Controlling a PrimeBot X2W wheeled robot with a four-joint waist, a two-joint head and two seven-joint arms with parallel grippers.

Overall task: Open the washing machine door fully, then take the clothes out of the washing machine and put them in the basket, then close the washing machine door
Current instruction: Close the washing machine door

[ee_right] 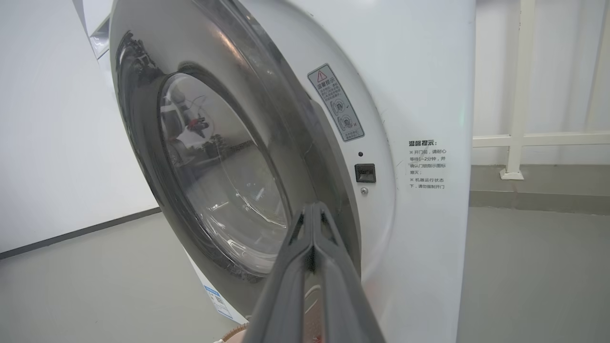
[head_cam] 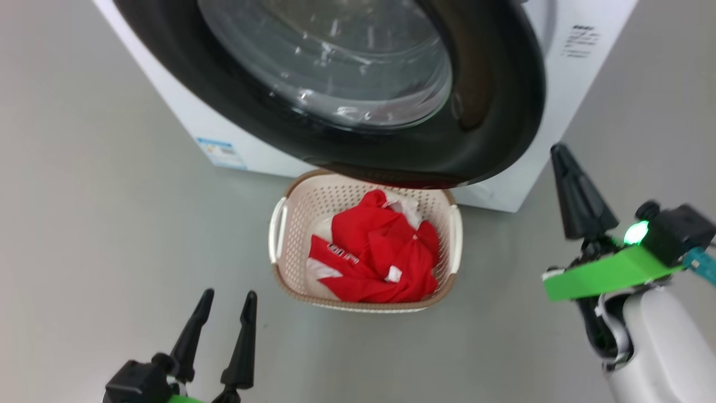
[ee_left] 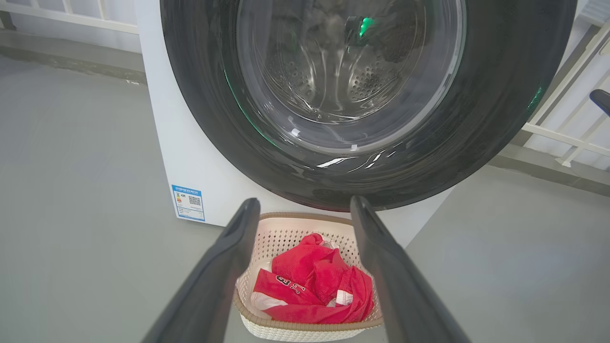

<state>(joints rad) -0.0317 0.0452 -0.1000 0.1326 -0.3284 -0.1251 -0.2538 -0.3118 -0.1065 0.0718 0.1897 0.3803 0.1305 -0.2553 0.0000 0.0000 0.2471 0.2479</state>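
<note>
The washing machine door (head_cam: 492,112), with its black rim and glass bowl, stands ajar off the white washing machine (head_cam: 565,73). In the right wrist view the door (ee_right: 143,157) is angled away from the washing machine front (ee_right: 419,71). Red clothes (head_cam: 375,252) lie in the cream basket (head_cam: 291,224) on the floor below the door. My right gripper (head_cam: 559,152) is shut with nothing in it, just right of the door rim; its joined tips (ee_right: 312,207) point at the door's edge. My left gripper (head_cam: 230,293) stands open, near left of the basket (ee_left: 286,328), and the clothes (ee_left: 314,286) show between its fingers.
Grey floor surrounds the machine. A blue label (head_cam: 222,152) sits low on the machine's front and a latch slot (ee_right: 365,173) beside the door opening. A white railing (ee_right: 519,95) runs behind on the right, a white wall (ee_right: 47,119) on the left.
</note>
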